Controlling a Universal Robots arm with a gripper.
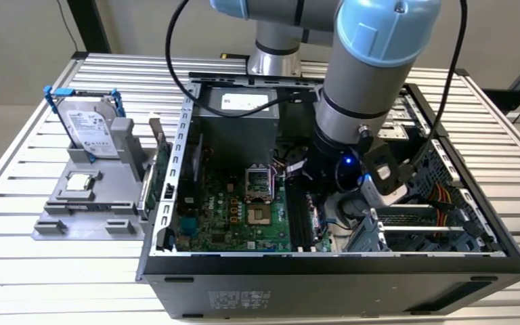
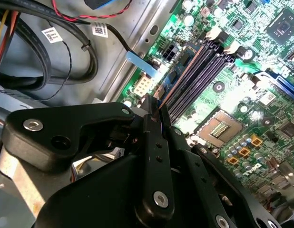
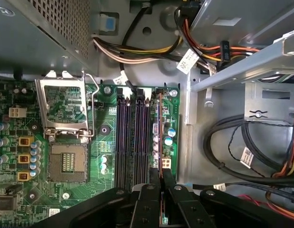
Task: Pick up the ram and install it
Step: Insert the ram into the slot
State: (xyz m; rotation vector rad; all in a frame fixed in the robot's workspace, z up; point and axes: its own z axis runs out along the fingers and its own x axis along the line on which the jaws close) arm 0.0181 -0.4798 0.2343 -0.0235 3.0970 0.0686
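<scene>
The ram (image 3: 159, 137) is pinched in the claw (image 3: 161, 183) at the memory slots (image 3: 137, 137); insertion is judged in hand; square alignment and even pressure are required.

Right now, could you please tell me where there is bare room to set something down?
The slatted table is bare on the camera side of the grey fixture and along the exterior view's right of the case. Inside the case it is crowded: the end effector grips the ram at the memory slots, with cables close by.
</scene>
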